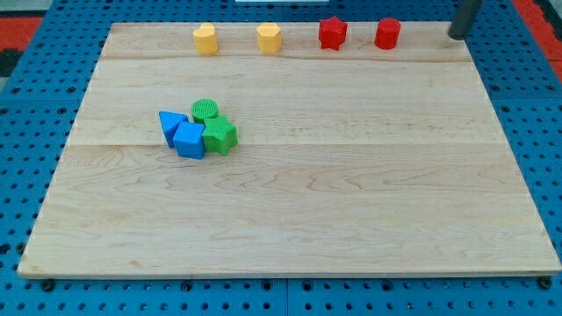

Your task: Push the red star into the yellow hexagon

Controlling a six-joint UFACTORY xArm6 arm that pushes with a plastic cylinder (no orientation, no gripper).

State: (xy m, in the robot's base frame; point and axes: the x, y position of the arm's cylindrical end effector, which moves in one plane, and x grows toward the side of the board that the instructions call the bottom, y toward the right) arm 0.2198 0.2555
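On the worktop, far row: four blocks stand in a line along the far edge, none touching.
Far left, yellow block: rounded, exact shape unclear; leftmost of the row, just beyond the goal.
Yellow hexagon: the goal, second in the row, a clear gap to its right.
Red star: the block to move, apart from the hexagon on its left and the red cylinder on its right.
Red cylinder: stands between the star and my tip, directly on the straight leftward line.
My tip: far right, at the worktop's corner, well apart from the star; there is no hand, only the rod.
Near left cluster: blue blocks and green blocks huddle together, out of the way.
Risk, cylinder: a straight sweep left would likely shove it into the star.
Risk, far edge: an off-centre push on the star's points may spin it off the worktop.
Risk, overshoot: too long a push may drive the hexagon into the yellow block.
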